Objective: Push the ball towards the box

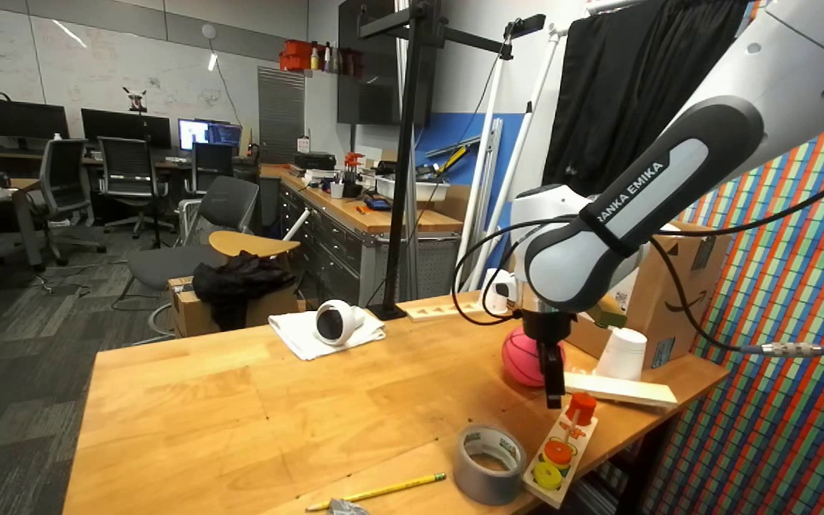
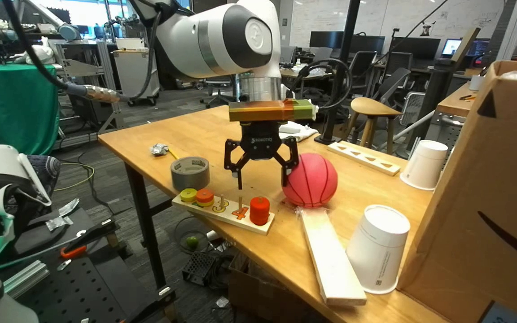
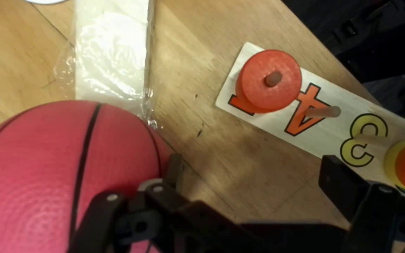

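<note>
The red-pink ball (image 1: 516,360) with black lines rests on the table; it also shows in an exterior view (image 2: 314,181) and at the left of the wrist view (image 3: 44,165). The brown cardboard box (image 2: 478,255) stands at the table's end, and it shows behind the arm in an exterior view (image 1: 662,322). My gripper (image 2: 262,185) points down, open and empty, its fingers wide apart in the wrist view (image 3: 253,172). One finger is right against the ball's side, on the side away from the box. I cannot tell whether they touch.
A plastic-wrapped wooden plank (image 2: 332,260) and a white cup (image 2: 379,246) lie between ball and box. Another cup (image 2: 424,163) stands by the box. A peg board (image 2: 225,214) with coloured rings and a grey tape roll (image 2: 190,172) sit near the table edge.
</note>
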Motion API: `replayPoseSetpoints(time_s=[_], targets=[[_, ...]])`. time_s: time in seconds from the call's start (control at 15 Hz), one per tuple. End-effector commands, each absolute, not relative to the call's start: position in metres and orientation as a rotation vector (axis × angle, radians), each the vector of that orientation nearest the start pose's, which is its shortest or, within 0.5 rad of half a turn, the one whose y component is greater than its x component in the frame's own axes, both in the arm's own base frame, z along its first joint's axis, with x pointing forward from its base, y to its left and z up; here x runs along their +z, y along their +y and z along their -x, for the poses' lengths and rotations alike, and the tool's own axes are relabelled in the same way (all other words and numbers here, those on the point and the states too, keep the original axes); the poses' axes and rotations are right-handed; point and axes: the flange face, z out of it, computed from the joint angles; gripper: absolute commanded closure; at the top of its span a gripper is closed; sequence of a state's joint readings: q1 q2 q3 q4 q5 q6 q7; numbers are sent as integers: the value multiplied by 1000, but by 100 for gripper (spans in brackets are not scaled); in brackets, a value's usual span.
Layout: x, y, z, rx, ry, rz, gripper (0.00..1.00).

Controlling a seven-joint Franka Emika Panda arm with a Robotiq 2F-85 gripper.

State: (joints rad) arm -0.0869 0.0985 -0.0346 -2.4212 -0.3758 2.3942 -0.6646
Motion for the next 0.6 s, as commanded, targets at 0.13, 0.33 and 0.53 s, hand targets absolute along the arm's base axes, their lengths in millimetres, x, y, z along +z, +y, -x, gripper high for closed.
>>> replayPoseSetpoints(time_s=[0.13, 0.33, 0.53], targets=[[268, -93, -468, 11, -1038, 3101, 0], [291, -104, -463, -96, -992, 3251, 0], [318, -112, -452, -216, -885, 3382, 0]])
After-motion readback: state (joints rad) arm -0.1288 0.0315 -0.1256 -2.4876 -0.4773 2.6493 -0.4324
